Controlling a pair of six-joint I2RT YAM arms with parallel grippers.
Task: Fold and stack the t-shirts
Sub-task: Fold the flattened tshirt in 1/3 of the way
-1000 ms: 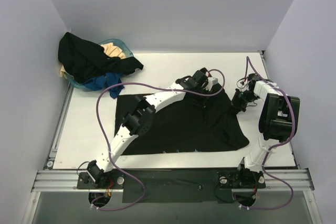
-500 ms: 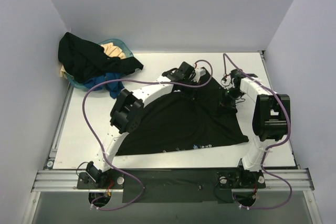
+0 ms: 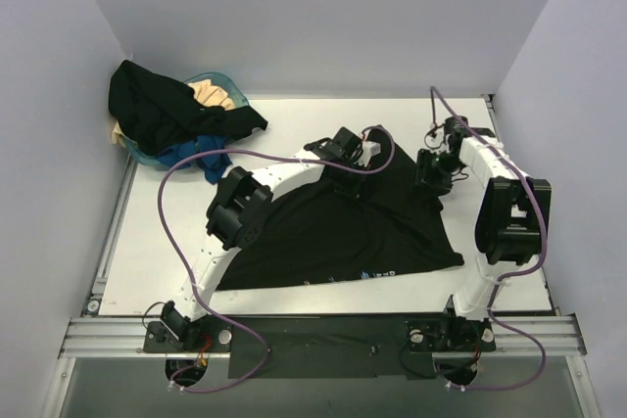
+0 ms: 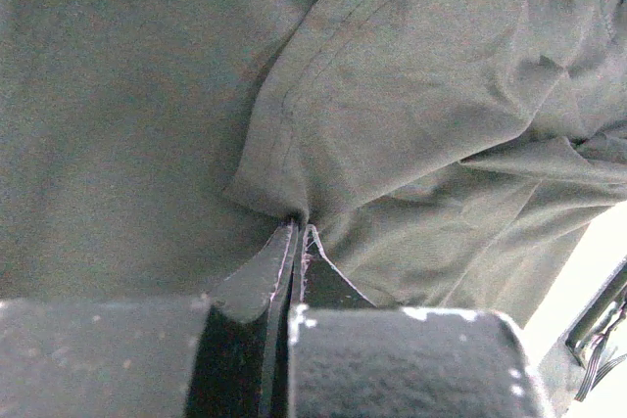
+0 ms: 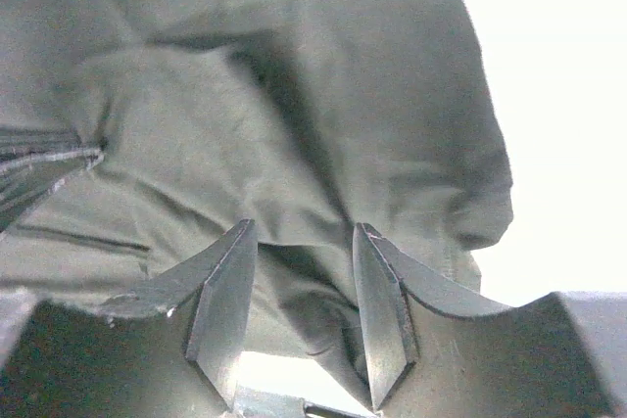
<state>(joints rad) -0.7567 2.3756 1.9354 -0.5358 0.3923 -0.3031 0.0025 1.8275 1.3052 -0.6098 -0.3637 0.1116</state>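
Note:
A black t-shirt [image 3: 333, 237] lies spread on the white table, its far right part bunched up. My left gripper [image 3: 355, 156] is shut on a fold of this t-shirt [image 4: 392, 124] near its far edge; the cloth puckers into the closed fingertips [image 4: 299, 230]. My right gripper [image 3: 431, 171] hovers at the t-shirt's far right corner with its jaws open, and the black cloth [image 5: 294, 124] lies loose beneath and between the fingers [image 5: 230, 281]. More t-shirts [image 3: 171, 115], black, cream and blue, are heaped at the back left.
A teal basket [image 3: 220, 80] under the heap sits in the back left corner. Purple cables loop from both arms. White walls close in the table on three sides; a metal rail [image 3: 313, 330] runs along the near edge.
The right gripper has opened and let go of the shirt's corner. The left gripper pulled its fold toward the far left, then held still. The shirt's left side lies about where it was, partly hidden by the left arm.

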